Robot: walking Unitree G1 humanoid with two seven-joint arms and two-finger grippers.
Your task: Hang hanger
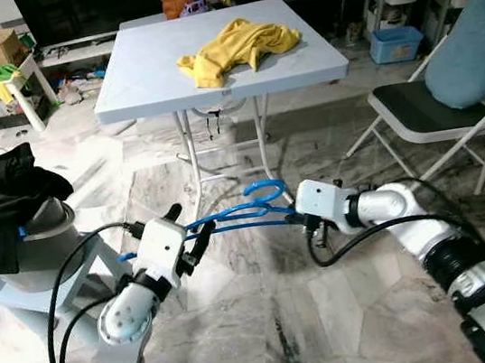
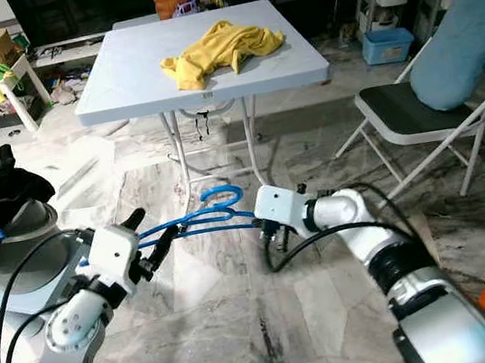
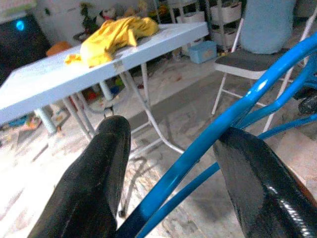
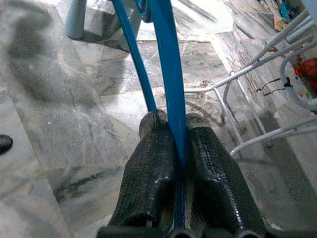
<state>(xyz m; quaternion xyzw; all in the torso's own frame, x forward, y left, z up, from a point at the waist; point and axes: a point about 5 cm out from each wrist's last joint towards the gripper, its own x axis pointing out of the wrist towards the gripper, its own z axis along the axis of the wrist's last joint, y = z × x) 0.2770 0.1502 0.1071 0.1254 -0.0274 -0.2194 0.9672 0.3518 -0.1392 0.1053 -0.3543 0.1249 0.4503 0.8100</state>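
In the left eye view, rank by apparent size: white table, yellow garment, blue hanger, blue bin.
1. white table
2. yellow garment and blue hanger: look alike, and the hanger is nearer
3. blue bin

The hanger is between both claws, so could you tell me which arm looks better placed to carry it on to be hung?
Right, probably. The right claw is clamped shut on the hanger, while the left claw's fingers stand open around its other end without gripping.

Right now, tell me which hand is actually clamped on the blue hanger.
The right hand: its fingers are pinched shut on the blue hanger. The left hand is open, the hanger passing between its spread fingers.
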